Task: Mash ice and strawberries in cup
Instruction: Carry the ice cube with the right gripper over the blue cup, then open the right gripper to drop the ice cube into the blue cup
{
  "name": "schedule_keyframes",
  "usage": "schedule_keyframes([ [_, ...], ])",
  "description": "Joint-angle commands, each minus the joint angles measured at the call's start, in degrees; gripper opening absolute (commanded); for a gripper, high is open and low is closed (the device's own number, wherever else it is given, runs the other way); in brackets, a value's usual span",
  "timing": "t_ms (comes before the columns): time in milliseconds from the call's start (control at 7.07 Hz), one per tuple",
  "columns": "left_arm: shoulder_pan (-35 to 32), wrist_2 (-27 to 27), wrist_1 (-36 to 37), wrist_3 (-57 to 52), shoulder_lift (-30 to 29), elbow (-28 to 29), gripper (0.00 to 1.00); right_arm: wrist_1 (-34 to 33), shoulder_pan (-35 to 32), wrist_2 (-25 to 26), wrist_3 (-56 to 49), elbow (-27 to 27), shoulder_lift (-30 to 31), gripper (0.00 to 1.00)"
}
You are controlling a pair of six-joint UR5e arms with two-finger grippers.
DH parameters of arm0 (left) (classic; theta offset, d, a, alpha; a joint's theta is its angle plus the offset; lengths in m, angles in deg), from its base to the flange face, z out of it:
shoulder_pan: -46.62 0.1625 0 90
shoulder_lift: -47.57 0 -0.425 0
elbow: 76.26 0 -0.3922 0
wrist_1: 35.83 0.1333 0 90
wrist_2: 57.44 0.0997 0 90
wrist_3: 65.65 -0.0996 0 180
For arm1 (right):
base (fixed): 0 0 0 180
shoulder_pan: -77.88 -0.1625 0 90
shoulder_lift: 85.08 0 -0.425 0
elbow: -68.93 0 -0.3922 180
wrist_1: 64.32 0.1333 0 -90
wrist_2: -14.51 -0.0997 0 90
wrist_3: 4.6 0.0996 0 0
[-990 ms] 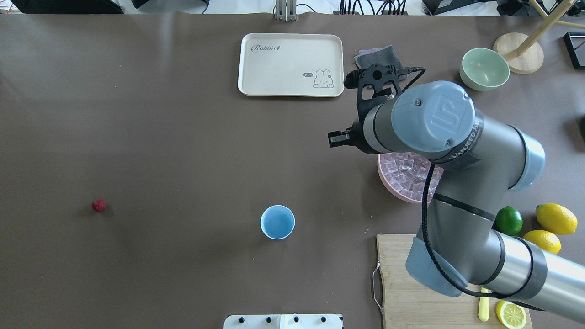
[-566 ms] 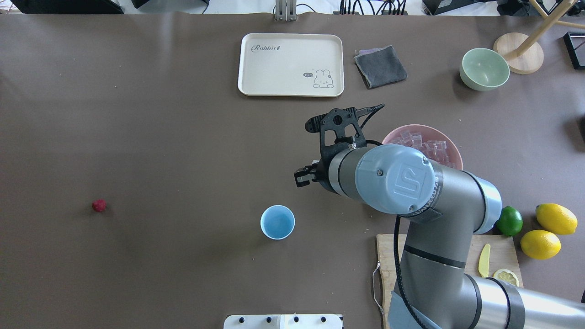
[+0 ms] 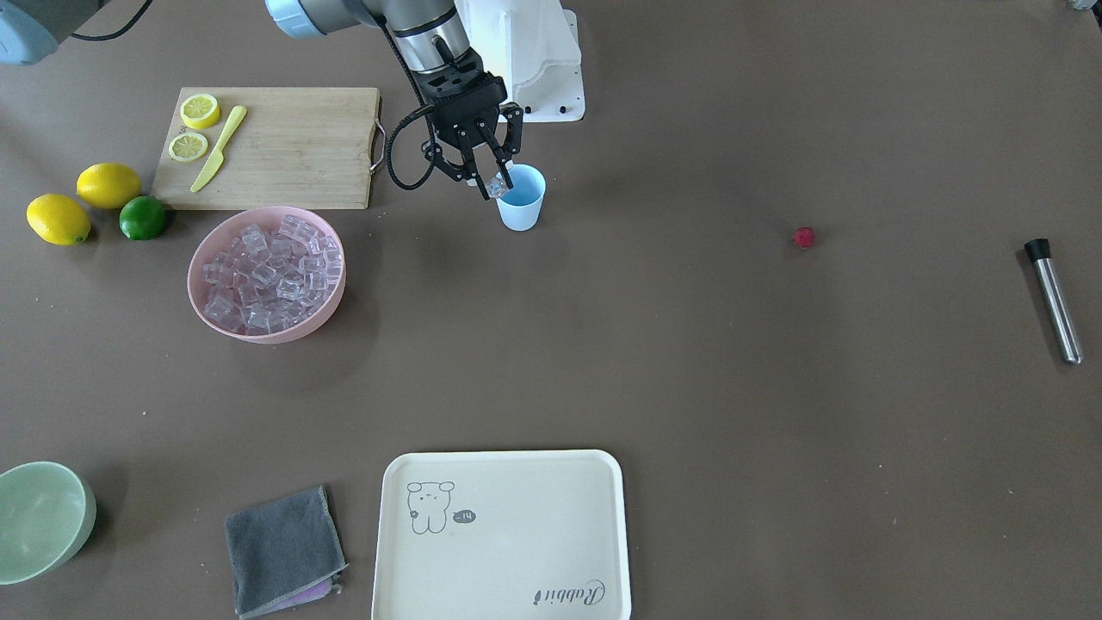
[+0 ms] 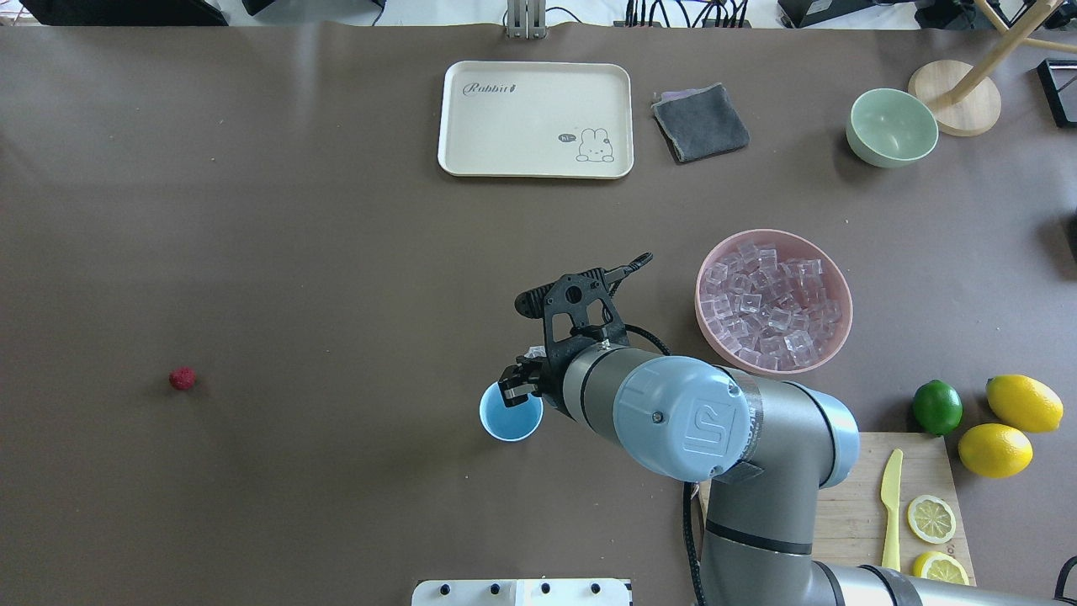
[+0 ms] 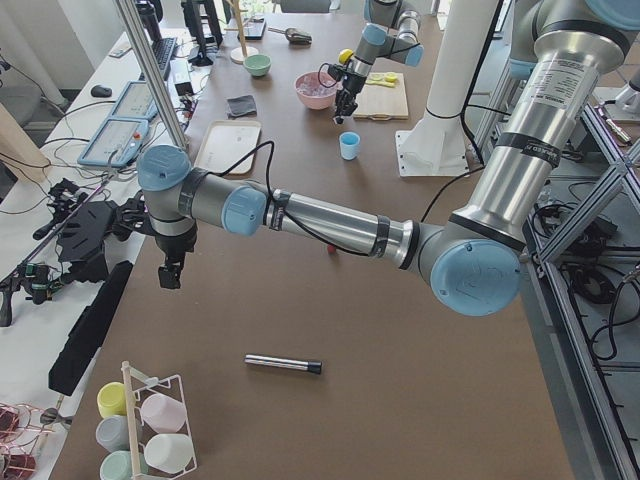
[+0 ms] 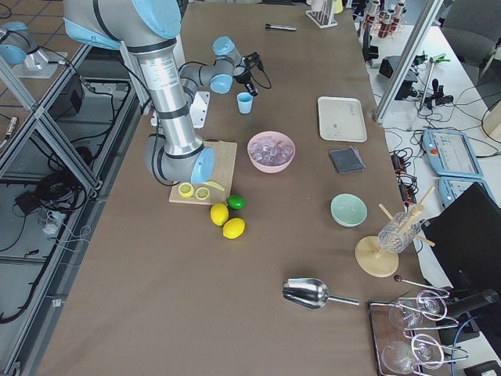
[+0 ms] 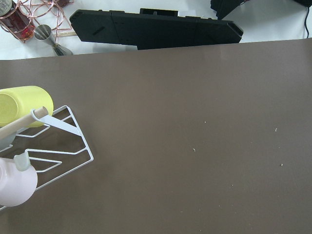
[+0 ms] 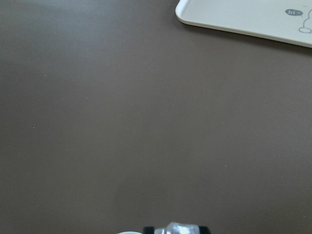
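Observation:
The light blue cup [image 3: 522, 205] stands upright near the table's middle, also seen in the overhead view [image 4: 507, 419]. My right gripper [image 3: 492, 183] is shut on one clear ice cube [image 3: 497, 184] and hangs just over the cup's rim [image 4: 515, 385]. The cube shows at the bottom of the right wrist view [image 8: 182, 228]. More ice [image 3: 271, 275] fills the pink bowl [image 4: 772, 235]. The small red strawberry [image 4: 183, 378] lies alone far to my left [image 3: 804, 238]. My left gripper [image 5: 171, 276] hovers over the table's far left end; I cannot tell if it is open.
A metal muddler [image 3: 1055, 301] lies at the left end. A cream tray [image 4: 535, 119], grey cloth [image 4: 700, 122] and green bowl [image 4: 891, 127] sit at the far side. A cutting board [image 3: 275, 146] with knife and lemon slices, a lime [image 3: 142, 217] and lemons lie beside the pink bowl.
My right arm has swung from over the pink bowl towards me and to the left, bringing the gripper to the cup's rim. The cup and strawberry have not moved.

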Motion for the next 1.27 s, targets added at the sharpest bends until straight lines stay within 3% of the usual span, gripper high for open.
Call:
schedule_keyframes([
  [0,-0.36,0.00,-0.15,0.00,0.44,-0.02,0.99,0.66,1.11,0.22,-0.05,2.10,-2.50,0.00],
  [141,-0.45,0.00,-0.15,0.00,0.62,-0.02,0.99,0.66,1.46,0.22,0.12,4.73,-4.78,0.00],
  [1131,-0.53,0.00,-0.06,0.09,1.15,0.06,0.99,0.75,2.43,1.36,-1.72,4.76,-3.40,0.00],
])
